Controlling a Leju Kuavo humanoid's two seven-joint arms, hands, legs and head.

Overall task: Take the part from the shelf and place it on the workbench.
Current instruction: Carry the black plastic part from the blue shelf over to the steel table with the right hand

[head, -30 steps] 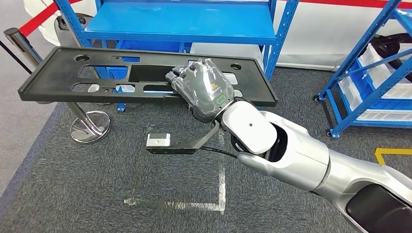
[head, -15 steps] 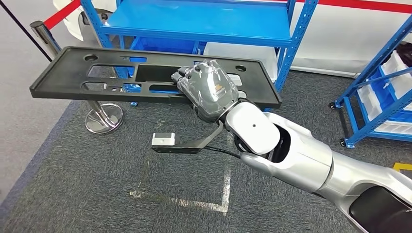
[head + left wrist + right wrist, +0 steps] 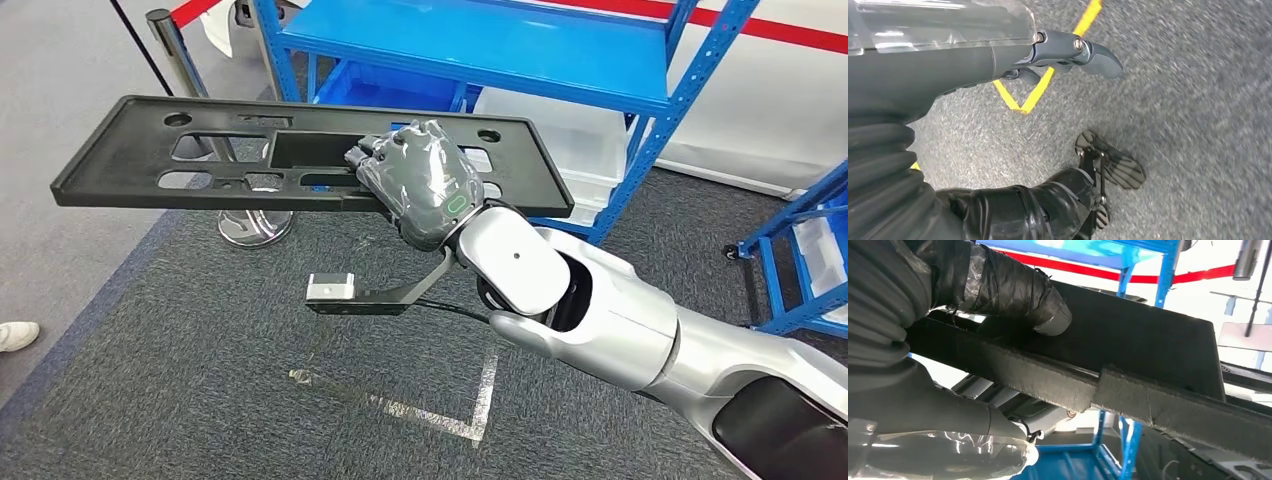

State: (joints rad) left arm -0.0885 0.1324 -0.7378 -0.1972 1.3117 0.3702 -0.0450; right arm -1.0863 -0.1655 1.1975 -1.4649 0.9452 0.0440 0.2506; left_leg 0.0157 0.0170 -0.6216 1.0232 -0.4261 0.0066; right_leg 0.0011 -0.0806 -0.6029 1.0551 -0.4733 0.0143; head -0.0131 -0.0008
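Note:
The part (image 3: 200, 160) is a long flat black panel with several cutouts, held level in the air above the grey carpet. My right hand (image 3: 425, 185), wrapped in clear film, grips its near edge toward its right end. In the right wrist view the thumb (image 3: 1013, 295) presses on the panel's underside (image 3: 1148, 340) and the fingers reach over its top. My left hand (image 3: 1068, 50) hangs over the floor with its fingers loosely extended and nothing in it.
A blue shelf (image 3: 480, 50) stands behind the panel, with white bins (image 3: 580, 150) under it. A stanchion base (image 3: 255, 225) sits below the panel's middle. Another blue rack (image 3: 800, 270) is at the right. A person's shoe (image 3: 15, 335) shows at the left edge.
The whole picture has shifted: shelf and stanchion slid to the right as the camera turned. The panel stays in my right hand's grip at the same place in view.

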